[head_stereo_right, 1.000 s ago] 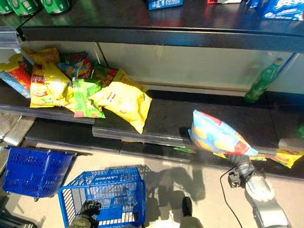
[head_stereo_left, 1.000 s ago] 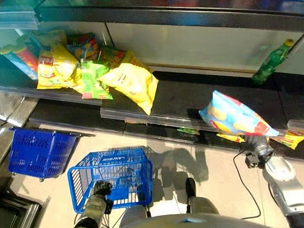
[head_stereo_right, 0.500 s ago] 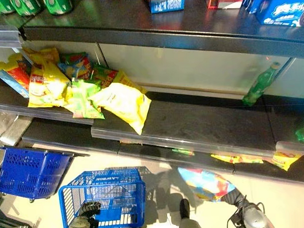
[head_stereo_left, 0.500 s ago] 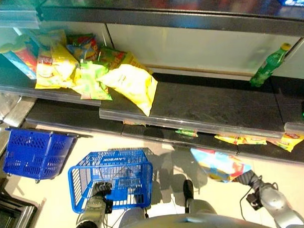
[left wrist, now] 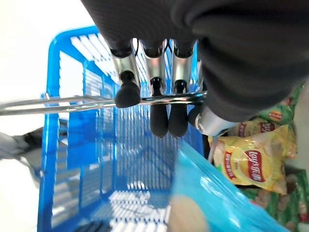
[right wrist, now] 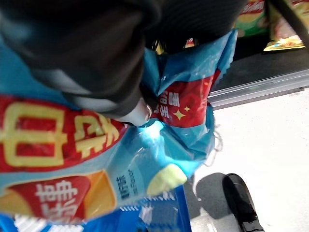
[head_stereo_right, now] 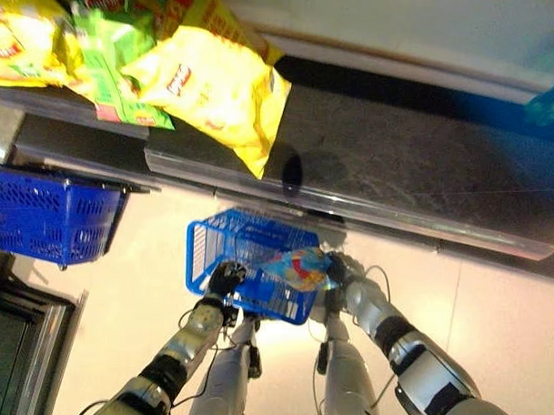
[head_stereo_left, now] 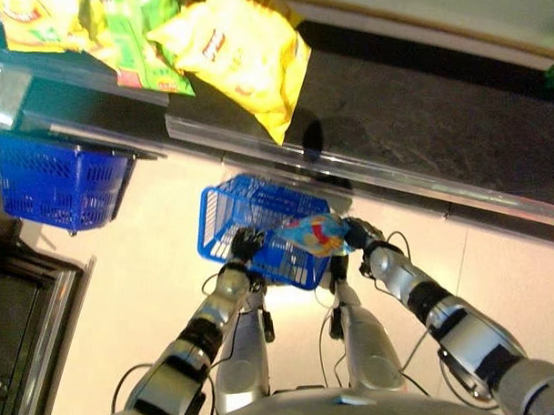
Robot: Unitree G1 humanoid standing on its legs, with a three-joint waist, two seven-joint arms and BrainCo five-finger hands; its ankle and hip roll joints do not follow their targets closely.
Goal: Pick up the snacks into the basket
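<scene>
right hand (head_stereo_left: 358,234) clutches the blue snack bag (head_stereo_left: 313,234) over the blue basket (head_stereo_left: 259,228) at centre frame; left hand (head_stereo_left: 245,243) grips its wire handle. more snacks (head_stereo_left: 240,49) wait on the shelf, upper left.

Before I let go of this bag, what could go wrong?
1. The blue snack bag sits over the near right rim of the blue basket, not clearly inside; released by the right hand now, it may slide to the floor.
2. The left hand carries the basket by its wire handle alone, so a drop on one side could tip or swing it.
</scene>
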